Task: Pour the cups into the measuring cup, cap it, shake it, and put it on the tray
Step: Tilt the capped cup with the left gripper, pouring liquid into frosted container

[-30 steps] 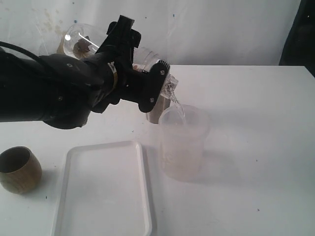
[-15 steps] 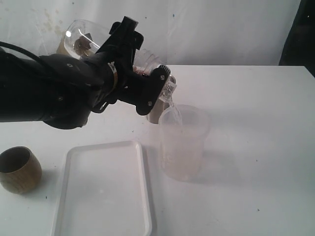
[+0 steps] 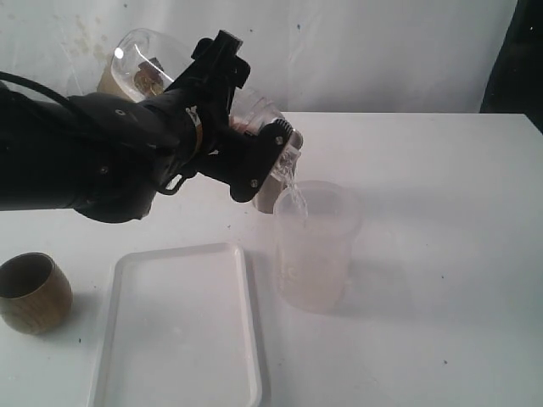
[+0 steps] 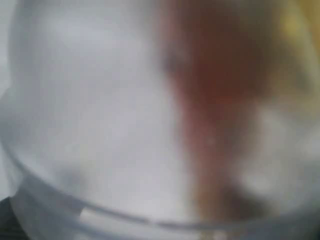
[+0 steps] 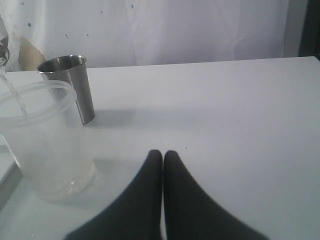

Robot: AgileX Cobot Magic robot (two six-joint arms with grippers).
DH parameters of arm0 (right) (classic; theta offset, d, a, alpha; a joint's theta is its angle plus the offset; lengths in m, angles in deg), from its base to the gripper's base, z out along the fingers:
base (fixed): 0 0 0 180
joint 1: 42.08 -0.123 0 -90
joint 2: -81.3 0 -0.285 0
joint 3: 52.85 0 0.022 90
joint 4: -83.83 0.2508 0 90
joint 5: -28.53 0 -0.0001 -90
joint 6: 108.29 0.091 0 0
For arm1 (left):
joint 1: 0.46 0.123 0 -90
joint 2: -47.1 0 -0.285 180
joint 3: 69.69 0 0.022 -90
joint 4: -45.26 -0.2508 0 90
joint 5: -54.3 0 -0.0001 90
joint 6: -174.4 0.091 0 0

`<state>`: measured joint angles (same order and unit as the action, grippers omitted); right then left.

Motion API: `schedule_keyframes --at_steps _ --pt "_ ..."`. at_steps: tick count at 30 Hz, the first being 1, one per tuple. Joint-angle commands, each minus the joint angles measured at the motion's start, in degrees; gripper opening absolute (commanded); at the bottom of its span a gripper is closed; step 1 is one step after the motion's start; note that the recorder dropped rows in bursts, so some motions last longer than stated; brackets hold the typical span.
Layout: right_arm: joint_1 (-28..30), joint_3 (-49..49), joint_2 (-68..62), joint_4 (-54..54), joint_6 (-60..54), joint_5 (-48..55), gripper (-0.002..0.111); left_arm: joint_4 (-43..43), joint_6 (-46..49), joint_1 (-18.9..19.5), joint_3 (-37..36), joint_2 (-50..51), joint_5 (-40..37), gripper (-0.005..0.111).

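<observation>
My left gripper (image 3: 242,114) is shut on a clear vessel, which it holds tipped steeply, mouth down. A thin stream of water (image 3: 293,182) runs from the mouth into a frosted container (image 3: 314,246) below. The left wrist view shows only a blur of the clear vessel's wall (image 4: 100,125) and contents. The steel tumbler (image 5: 67,85) stands upright just behind the frosted container (image 5: 42,145), mostly hidden in the exterior view (image 3: 267,197). The brown wooden cup (image 3: 30,292) sits upright at the table's left edge. The white tray (image 3: 178,322) lies flat, left of the container. My right gripper (image 5: 163,152) is shut and holds nothing, well above the table.
A white cloth backdrop (image 3: 382,51) hangs behind the table. The white tabletop (image 3: 441,212) stretches to the right of the frosted container. My bulky black left arm (image 3: 76,157) reaches in over the table's left side, above the tray.
The left gripper has rolled the clear vessel a little steeper. The stream into the frosted container has thinned. The right gripper has not moved.
</observation>
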<state>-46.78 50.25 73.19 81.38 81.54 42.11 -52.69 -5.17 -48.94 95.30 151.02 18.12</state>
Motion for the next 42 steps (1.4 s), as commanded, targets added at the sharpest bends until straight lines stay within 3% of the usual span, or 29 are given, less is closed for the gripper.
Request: schedule_keyframes --at_steps 1,42 --pt "-0.4 -0.3 0.3 -0.1 0.0 0.1 0.0 -2.0 2.2 -0.2 0.9 -0.7 -1.4 0.0" --pt "-0.4 -0.3 0.3 -0.1 -1.1 0.1 0.0 -2.0 6.0 -0.9 2.6 -0.6 -0.6 0.0"
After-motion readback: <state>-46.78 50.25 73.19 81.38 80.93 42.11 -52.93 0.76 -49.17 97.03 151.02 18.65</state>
